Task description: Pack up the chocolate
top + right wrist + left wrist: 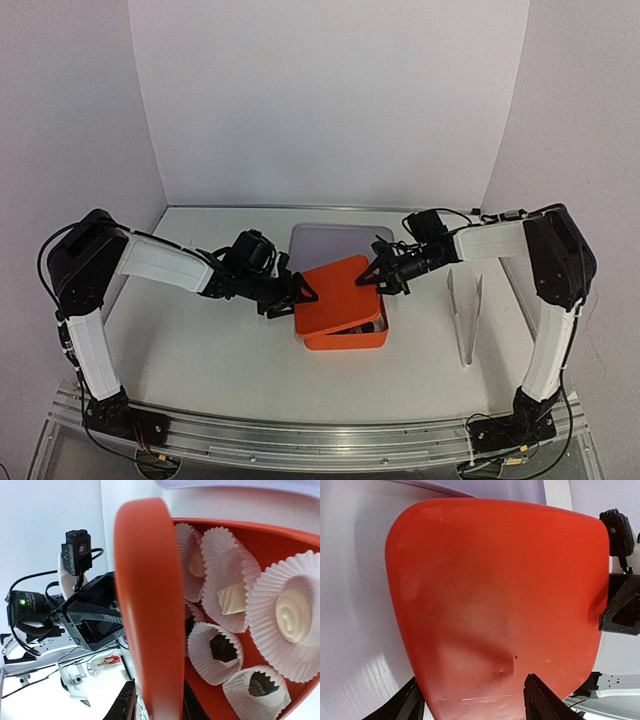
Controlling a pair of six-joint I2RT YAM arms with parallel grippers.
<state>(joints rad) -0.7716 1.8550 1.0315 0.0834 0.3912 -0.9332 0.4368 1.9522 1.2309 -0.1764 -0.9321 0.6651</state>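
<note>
An orange box (345, 337) stands mid-table with its orange lid (340, 285) held tilted over it. My right gripper (377, 272) is shut on the lid's right rim; the right wrist view shows the rim (147, 610) pinched between its fingers (125, 705). Inside the box, white paper cups hold the chocolate: cream pieces (292, 612) (231, 599) and dark pieces (221, 648) (258, 684). My left gripper (300, 292) is open at the lid's left end. In the left wrist view its fingers (540, 700) stand wide apart around the lid's near edge (495, 605).
A pale lavender tray (335, 240) lies just behind the box. A pair of pale tongs lies to the right of the box. White walls close in the back and both sides.
</note>
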